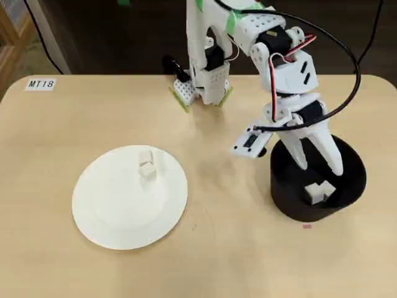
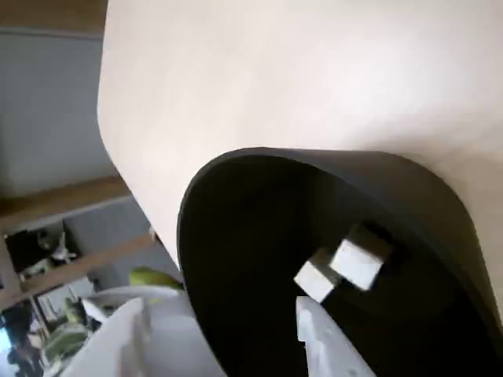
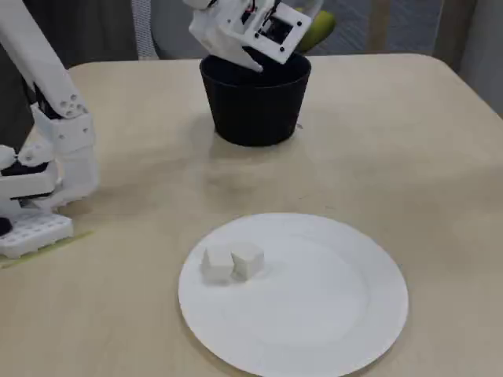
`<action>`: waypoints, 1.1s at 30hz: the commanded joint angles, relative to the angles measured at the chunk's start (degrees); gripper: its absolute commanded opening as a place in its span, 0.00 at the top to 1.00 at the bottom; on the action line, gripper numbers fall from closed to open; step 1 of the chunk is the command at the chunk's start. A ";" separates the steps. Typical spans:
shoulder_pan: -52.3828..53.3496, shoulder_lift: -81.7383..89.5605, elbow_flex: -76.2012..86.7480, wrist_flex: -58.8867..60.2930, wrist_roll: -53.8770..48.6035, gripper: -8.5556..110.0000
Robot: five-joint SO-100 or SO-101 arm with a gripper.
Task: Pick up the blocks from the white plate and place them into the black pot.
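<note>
A lab: labelled table (image 1: pixel 74 124), cluttered shelving (image 2: pixel 47 259) behind.

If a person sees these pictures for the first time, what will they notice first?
Probably the white robot arm, whose open gripper is inside the black pot at the right of the overhead view, above two small blocks on the pot's floor. Next comes the big white plate on the wooden table, with two more blocks side by side near its edge.
</note>
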 commanded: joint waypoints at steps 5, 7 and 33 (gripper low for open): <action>8.17 9.49 -1.14 7.47 3.08 0.95; 13.10 14.06 -1.41 12.04 4.83 0.95; 59.06 -9.67 -9.40 33.13 20.74 0.95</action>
